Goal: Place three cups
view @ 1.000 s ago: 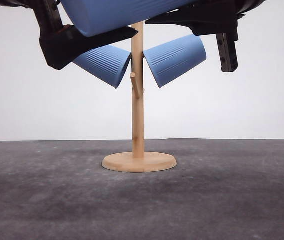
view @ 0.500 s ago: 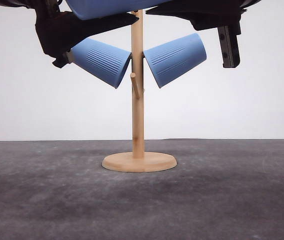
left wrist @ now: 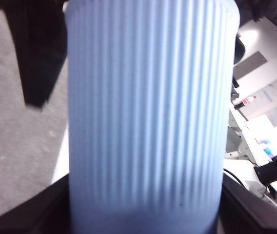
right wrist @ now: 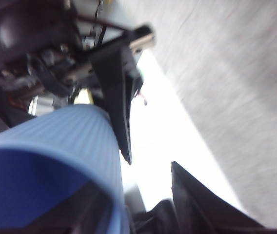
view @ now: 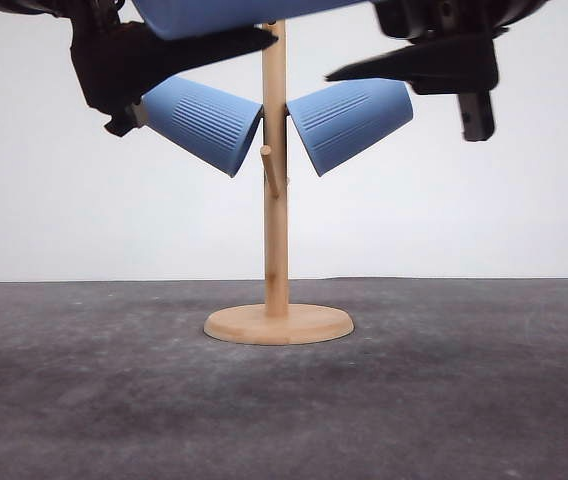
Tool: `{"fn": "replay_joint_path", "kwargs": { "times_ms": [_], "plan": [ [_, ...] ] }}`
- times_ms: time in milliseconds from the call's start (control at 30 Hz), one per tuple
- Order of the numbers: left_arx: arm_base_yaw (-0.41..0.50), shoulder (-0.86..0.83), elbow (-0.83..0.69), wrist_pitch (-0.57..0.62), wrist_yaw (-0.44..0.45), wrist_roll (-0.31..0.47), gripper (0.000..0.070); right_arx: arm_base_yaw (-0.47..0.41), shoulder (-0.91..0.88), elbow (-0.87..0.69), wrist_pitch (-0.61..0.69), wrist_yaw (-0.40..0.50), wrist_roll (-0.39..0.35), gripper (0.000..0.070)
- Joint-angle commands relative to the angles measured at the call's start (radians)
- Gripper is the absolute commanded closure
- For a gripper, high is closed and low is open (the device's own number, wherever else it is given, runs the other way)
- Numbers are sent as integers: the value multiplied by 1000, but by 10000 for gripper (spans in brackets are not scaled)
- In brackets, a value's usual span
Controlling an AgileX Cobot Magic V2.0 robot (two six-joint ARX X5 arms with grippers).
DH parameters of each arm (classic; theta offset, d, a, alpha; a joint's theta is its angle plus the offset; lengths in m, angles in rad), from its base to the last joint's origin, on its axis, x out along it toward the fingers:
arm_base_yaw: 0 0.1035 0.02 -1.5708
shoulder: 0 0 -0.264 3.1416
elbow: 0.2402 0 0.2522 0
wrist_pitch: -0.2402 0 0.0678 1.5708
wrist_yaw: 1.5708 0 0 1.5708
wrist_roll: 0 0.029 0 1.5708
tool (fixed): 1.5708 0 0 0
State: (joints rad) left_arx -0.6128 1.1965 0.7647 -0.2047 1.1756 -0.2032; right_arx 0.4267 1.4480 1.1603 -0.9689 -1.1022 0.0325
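Observation:
Two blue ribbed cups hang mouth-down on a wooden stand (view: 275, 230), one to its left (view: 199, 120) and one to its right (view: 354, 118). A third cup (view: 224, 12) lies tilted at the top of the post, cut off by the upper edge of the front view. My left gripper (view: 239, 32) is shut on it, one black finger running under the cup. In the left wrist view this cup (left wrist: 148, 117) sits between the fingers (left wrist: 255, 212). My right gripper (view: 414, 88) hangs open to the right of the post, one finger still in the held cup's mouth.
The stand's round wooden base (view: 278, 324) rests on a dark grey mat (view: 284, 410). A short bare peg (view: 269, 168) sticks out of the post below the two hung cups. A white wall stands behind.
The right gripper has drawn away to the right and dropped a little. The left gripper rose slightly with the cup a second ago, then stayed still.

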Motion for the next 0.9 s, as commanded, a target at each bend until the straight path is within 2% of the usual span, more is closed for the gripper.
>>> {"fn": "replay_joint_path", "kwargs": {
  "times_ms": [0,167,267,367,500,600,733,867],
  "plan": [
    [-9,8,14,11,1,-28,349,-33,-8,24,11,3,-25,471],
    [-8,8,14,11,-74,-100,349,-171,-48,27,17,4,-47,470],
    [-8,8,14,11,-125,-180,349,-236,-67,27,18,20,-54,471],
    [-8,8,14,13,-163,-296,350,-279,-79,27,17,92,-68,471],
    [-8,8,15,19,-226,-538,350,-308,-84,27,6,196,-88,471],
    [-8,8,19,21,-288,-676,350,-311,-83,26,-4,250,-104,471],
    [-4,8,27,31,-390,-818,349,-311,-84,26,-6,307,-112,471],
    [27,9,27,77,-457,-946,348,-312,-83,26,-6,379,-121,471]
  ]
}}
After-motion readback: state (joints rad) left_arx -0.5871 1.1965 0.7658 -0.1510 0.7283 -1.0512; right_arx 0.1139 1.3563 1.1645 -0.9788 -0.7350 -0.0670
